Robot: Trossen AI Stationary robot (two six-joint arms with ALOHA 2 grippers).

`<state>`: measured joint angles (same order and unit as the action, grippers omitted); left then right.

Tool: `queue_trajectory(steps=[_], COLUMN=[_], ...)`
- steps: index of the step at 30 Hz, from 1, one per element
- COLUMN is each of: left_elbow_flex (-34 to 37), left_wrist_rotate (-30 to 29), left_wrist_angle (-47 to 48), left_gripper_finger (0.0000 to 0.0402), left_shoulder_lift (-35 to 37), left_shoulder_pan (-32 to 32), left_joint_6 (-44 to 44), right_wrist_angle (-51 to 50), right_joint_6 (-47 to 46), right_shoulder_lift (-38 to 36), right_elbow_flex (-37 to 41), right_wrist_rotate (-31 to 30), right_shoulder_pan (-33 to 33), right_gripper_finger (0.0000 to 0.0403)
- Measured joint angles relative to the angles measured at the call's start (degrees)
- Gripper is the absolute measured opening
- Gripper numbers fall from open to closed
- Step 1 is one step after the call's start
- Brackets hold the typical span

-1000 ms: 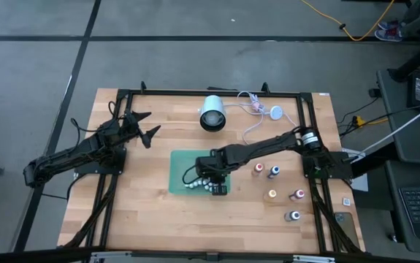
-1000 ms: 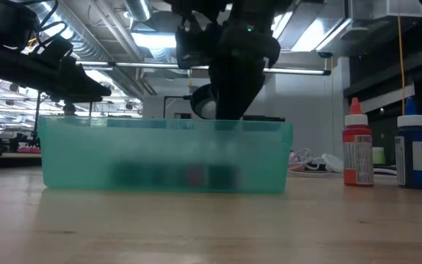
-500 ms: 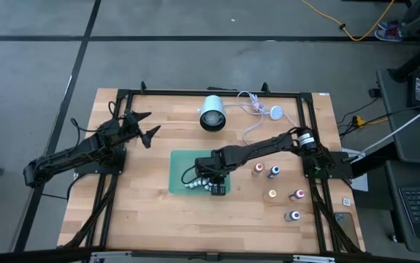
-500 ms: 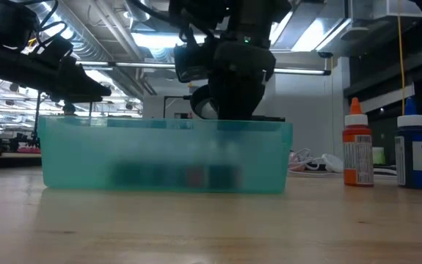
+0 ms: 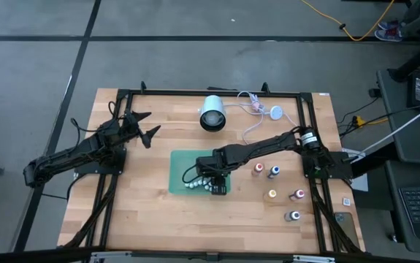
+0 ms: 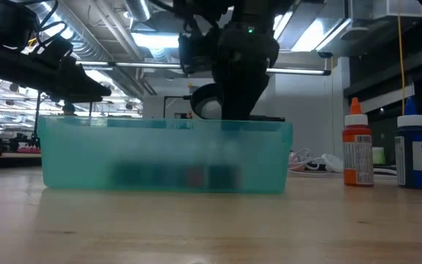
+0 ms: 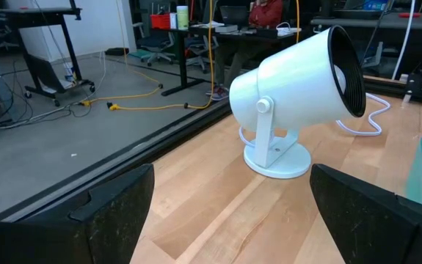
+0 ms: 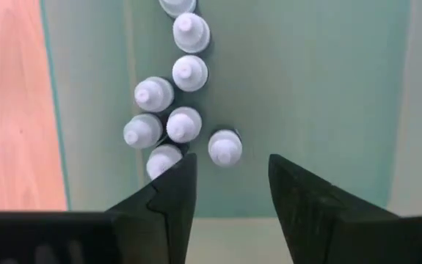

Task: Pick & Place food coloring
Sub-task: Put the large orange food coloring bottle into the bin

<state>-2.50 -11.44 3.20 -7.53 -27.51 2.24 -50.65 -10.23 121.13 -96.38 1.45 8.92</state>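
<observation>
A green tray (image 5: 184, 165) stands mid-table and holds several small bottles with white caps (image 8: 185, 123), standing upright on its floor. Five food coloring bottles stand on the wood right of it: red (image 5: 259, 169), blue (image 5: 274, 172), orange (image 5: 272, 194), dark red (image 5: 299, 194) and dark grey (image 5: 294, 215). My right gripper (image 5: 215, 184) is open and empty, pointing down over the tray's near right part; one white-capped bottle (image 8: 225, 147) stands just ahead of the gap between its fingers. My left gripper (image 5: 144, 128) is open and empty at the table's far left.
A white lamp-like device (image 5: 212, 113) with a white cord (image 5: 257, 109) stands at the table's far edge; it also shows in the left wrist view (image 7: 299, 95). The low view shows the tray's near wall (image 6: 166, 158) and the red (image 6: 356, 147) and blue (image 6: 414, 150) bottles.
My right gripper has shifted only slightly above the tray and stays over its near right part. Nothing else has moved.
</observation>
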Motion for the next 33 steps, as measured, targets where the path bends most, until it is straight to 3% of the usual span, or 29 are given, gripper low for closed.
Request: queue_trajectory(steps=[10,21,29,33], left_elbow_flex=[0.0,0.0,0.0,0.0], left_wrist_rotate=[0.0,0.0,0.0,0.0], left_wrist_angle=[0.0,0.0,0.0,0.0], left_gripper_finger=[0.0361,0.0361,0.0361,0.0361], left_shoulder_lift=[0.0,0.0,0.0,0.0], left_shoulder_pan=[0.0,0.0,0.0,0.0], left_joint_6=[0.0,0.0,0.0,0.0], right_wrist_angle=[-3.8,-11.5,-21.6,-23.7], right_joint_6=[-5.0,-13.9,-29.0,-30.2], right_shoulder_lift=[-5.9,-14.0,-18.6,-20.3], right_elbow_flex=[-0.3,-0.3,1.2,1.2], right_wrist_rotate=[-0.3,0.1,-1.8,-3.9], right_shoulder_pan=[-0.2,-0.2,-0.4,-0.4], right_gripper_finger=[0.0175,0.0236,0.0223,0.0212])
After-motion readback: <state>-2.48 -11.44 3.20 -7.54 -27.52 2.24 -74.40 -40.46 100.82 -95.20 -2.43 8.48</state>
